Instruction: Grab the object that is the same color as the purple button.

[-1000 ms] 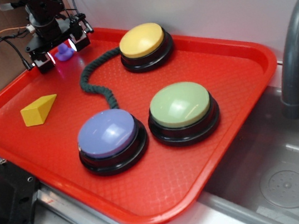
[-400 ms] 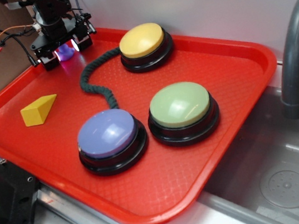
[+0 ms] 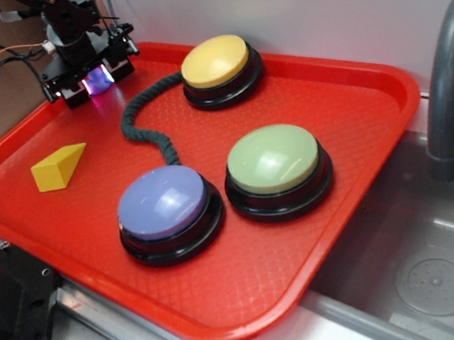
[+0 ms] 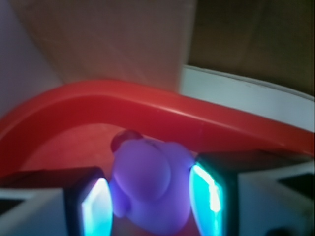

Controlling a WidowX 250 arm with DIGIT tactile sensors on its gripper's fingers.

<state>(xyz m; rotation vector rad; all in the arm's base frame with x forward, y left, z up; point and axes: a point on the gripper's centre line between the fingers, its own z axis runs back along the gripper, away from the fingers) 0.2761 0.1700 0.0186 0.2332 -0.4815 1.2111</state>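
1. The gripper (image 3: 95, 78) sits low at the far left corner of the red tray (image 3: 352, 91), near its back rim.
2. In the wrist view the purple duck (image 4: 150, 189) fills the gap between the two glowing pads (image 4: 209, 199); the jaws are clamped on the duck, touching both its sides.
3. From the exterior view the purple duck shows between the jaws.
4. The purple button (image 3: 164, 203) stands at the tray's near side, well apart from the gripper.
5. The green button (image 3: 274, 161) is just beside it; the yellow button (image 3: 216, 62) is farther back.
6. A dark green rope (image 3: 140, 114) curls from the yellow button toward the tray's middle.
7. A yellow wedge (image 3: 57, 167) lies at the left.
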